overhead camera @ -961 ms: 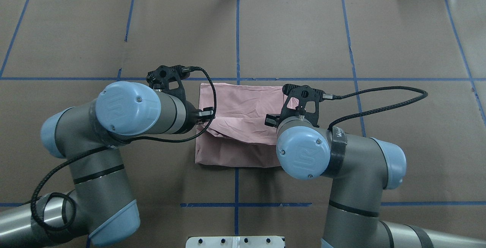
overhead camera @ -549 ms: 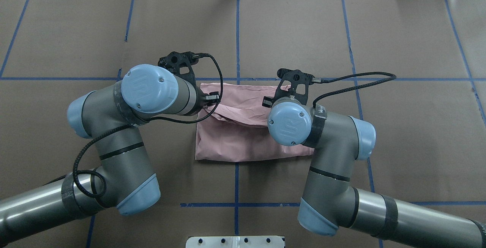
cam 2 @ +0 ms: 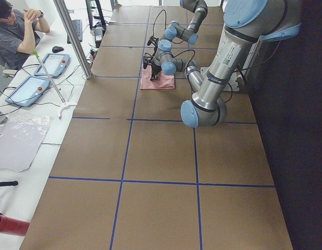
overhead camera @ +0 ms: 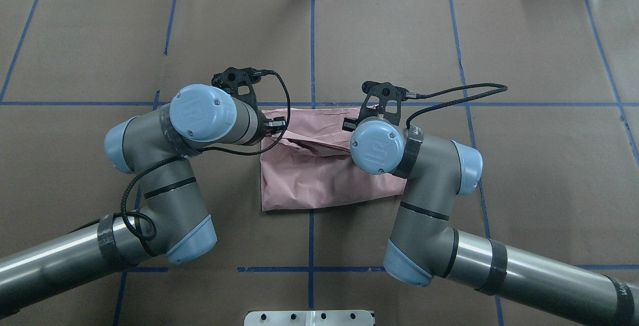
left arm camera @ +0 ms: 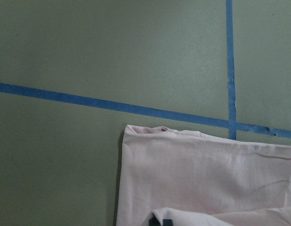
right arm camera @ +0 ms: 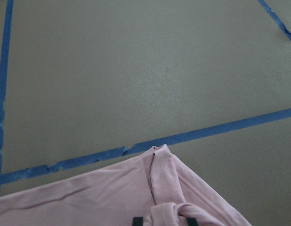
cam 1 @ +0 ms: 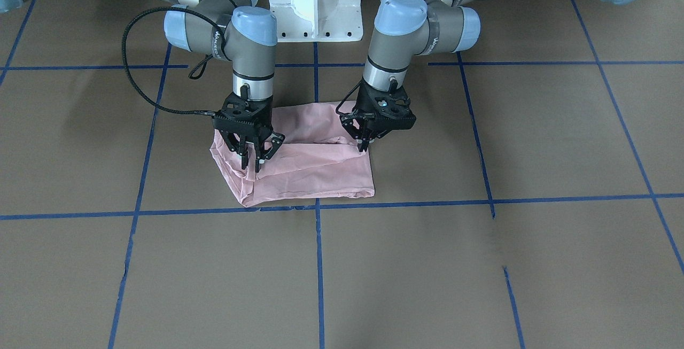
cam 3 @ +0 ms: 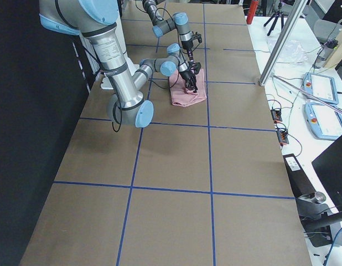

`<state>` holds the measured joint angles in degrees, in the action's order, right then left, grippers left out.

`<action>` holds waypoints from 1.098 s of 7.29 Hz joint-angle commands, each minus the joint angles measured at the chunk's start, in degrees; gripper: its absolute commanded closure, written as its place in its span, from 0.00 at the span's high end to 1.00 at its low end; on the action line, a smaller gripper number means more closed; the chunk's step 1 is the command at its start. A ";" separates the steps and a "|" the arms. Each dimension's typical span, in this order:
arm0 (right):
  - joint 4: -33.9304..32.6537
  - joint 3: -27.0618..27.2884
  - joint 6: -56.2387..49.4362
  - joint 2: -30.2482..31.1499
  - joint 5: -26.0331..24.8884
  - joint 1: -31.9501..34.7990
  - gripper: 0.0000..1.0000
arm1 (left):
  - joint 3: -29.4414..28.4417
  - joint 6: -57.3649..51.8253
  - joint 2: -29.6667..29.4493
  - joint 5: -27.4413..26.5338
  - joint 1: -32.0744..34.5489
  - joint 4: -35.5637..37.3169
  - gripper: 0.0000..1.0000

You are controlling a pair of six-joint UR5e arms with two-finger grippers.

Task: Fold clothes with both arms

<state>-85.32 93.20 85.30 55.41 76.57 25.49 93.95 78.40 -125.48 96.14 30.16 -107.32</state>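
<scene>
My left pincer (cam 1: 365, 143) was closed tight on a raised fold of the pale pink fabric T-shirt (overhead camera: 319, 181). In the left wrist view its two black fingertips (left arm camera: 166, 221) almost met on the cloth. My right pincer (cam 1: 252, 166) was clamped on the shirt too, with a bunched loop of pink cloth caught between its fingertips (right arm camera: 138, 220), which stood a little wider apart. The shirt lay on the brown paper-covered table (overhead camera: 524, 41), its far edge just on my side of the long blue tape line (overhead camera: 499, 104) that ran across the table. A second before, both pincers had held the lifted layer well back from that line, over the shirt's middle. Half a second before, they were nearer to it, and now they hung close to it, over the shirt's far strip. The doubled part on my side of the lifted edge had grown wider, and the strip of bottom layer between that edge and the tape line had narrowed. The shirt's near edge had drawn slightly toward the line and lay slanted, with its end on my right closer to the line than its end on my left.
</scene>
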 commanded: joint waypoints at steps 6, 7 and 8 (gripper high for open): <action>-3.36 6.65 -11.45 -1.62 4.12 -3.84 1.00 | 1.32 -23.99 6.21 9.50 11.41 -6.76 1.00; -3.45 6.47 -14.26 -1.01 2.72 -5.17 1.00 | 1.24 -23.64 6.22 9.50 11.24 -7.02 1.00; -4.32 5.25 -16.02 -1.00 2.53 -5.44 1.00 | 1.24 -23.47 6.30 9.50 11.24 -7.11 1.00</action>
<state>-88.94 99.46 71.74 54.24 79.77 21.02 95.23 54.77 -119.37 105.58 41.37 -114.09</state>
